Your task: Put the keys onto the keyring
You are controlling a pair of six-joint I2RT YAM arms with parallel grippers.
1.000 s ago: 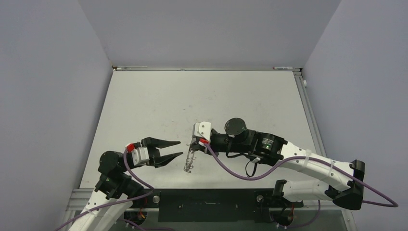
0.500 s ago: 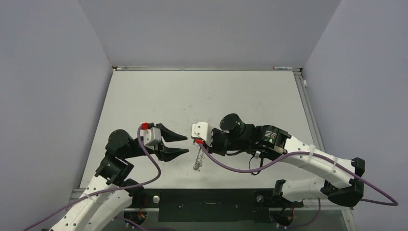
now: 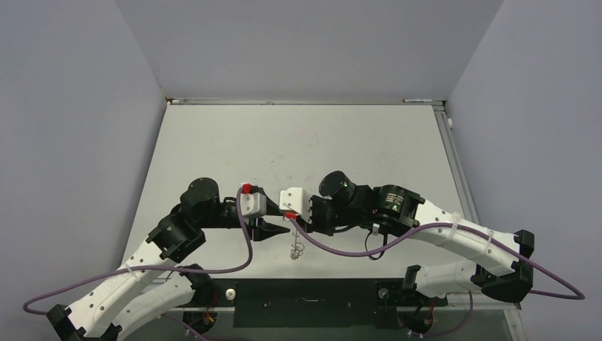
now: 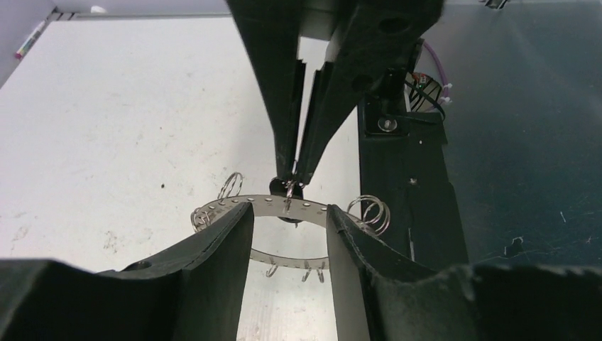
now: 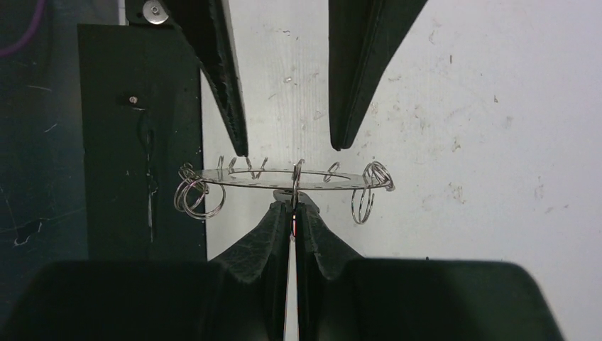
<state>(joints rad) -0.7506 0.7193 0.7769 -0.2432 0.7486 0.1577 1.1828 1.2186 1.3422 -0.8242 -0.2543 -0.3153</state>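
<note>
The keyring (image 3: 297,249) is a thin grey ring with small wire loops round its rim. It hangs upright above the table near its front edge. My right gripper (image 5: 295,202) is shut on one small loop at the keyring's (image 5: 319,177) rim. A small dark piece shows at those tips; I cannot tell whether it is one of the keys. My left gripper (image 4: 289,212) is open. Its fingers (image 4: 234,234) point at the keyring (image 4: 270,204) from the opposite side, and no contact shows. From the left wrist, my right gripper (image 4: 292,181) comes down from above.
The white table (image 3: 298,142) stretches away behind both arms, with grey walls on three sides. A black mounting plate (image 3: 305,291) runs along the near edge, just below the ring. It also shows beside the ring in both wrist views.
My left arm has swung right, bringing its open fingers up close to the ring. My right gripper has shifted slightly, still shut, and the ring has turned with it.
</note>
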